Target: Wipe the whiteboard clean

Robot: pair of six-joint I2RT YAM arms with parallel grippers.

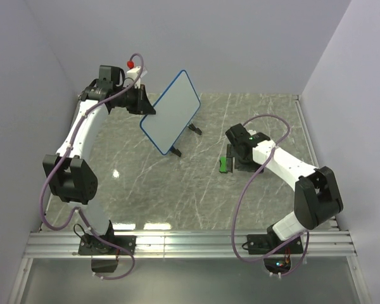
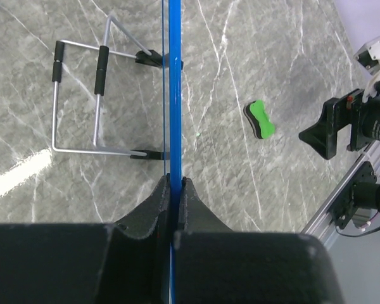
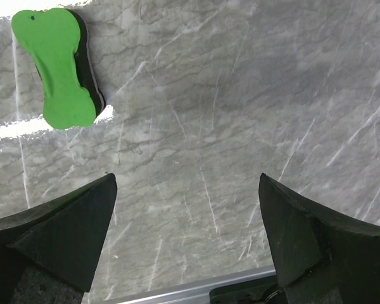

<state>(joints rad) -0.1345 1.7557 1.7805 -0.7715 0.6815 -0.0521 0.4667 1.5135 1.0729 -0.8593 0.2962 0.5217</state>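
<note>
In the left tool (image 2: 175, 185), whiteboard (image 2: 174, 76), only edge-on at the wrist.

A green eraser (image 1: 225, 164) lies flat on the worktop (image 1: 177, 190), right of its middle. It is bow-shaped, narrow at the waist and rounded at both ends, with a bright green top over a black layer that shows along its edge (image 3: 54, 66). The worktop is grey stone-patterned with thin white veins, and bright patches of glare sit on it near the front and just beside the eraser. An aluminium rail (image 1: 190, 244) runs along the near edge. Plain pale lilac walls (image 1: 240, 44) close in the back and both sides.
</note>
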